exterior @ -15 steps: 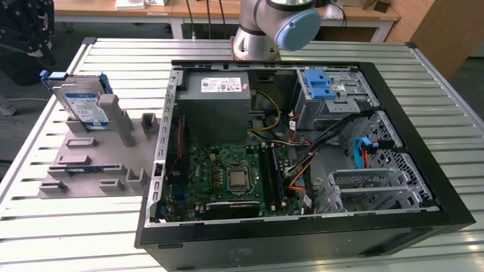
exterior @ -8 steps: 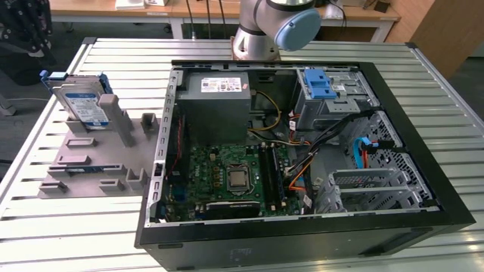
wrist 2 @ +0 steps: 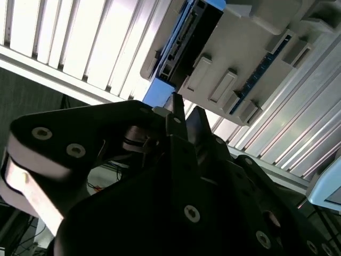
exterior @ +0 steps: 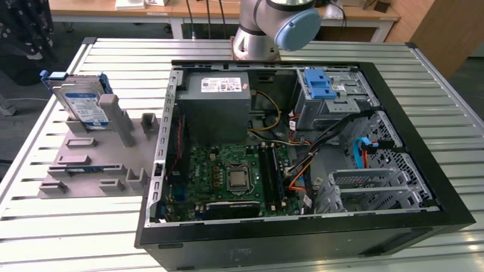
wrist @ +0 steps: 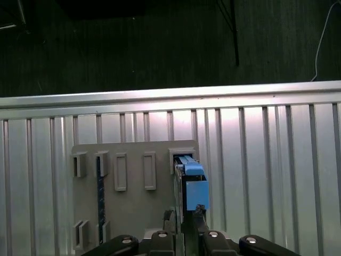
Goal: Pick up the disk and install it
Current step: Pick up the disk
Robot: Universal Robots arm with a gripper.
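Slatted metal surface [exterior: 76, 226]: carries every item below. Open computer case [exterior: 423, 113]: lies on its side at the exterior view's right, with the motherboard [exterior: 234, 175], grey power supply [exterior: 219, 107] and a drive cage with a blue latch [exterior: 321, 85] exposed; no disk is seen seated inside. Robot arm [exterior: 272, 25]: rises behind the case at the far edge of the surface. Grey slotted holder plate [exterior: 90, 164]: lies flat just beside the case, on the exterior view's left. Disk [exterior: 79, 102]: silver drive with a blue carrier frame, standing on edge in a slot at the holder's far corner, outside the case and not yet picked up. Hand [wrist: 185, 213]: empty, its two fingers parted by a narrow gap, holding nothing and clear of the disk. Governing relation: in the first wrist view the disk [wrist: 192, 181] lies straight ahead of the hand, presenting its thin top edge, and that edge's long axis runs in line with the gap between the fingers. The second wrist view shows the hand [wrist 2: 186, 111] apart from the disk [wrist 2: 192, 37], which stands beyond the fingertips.
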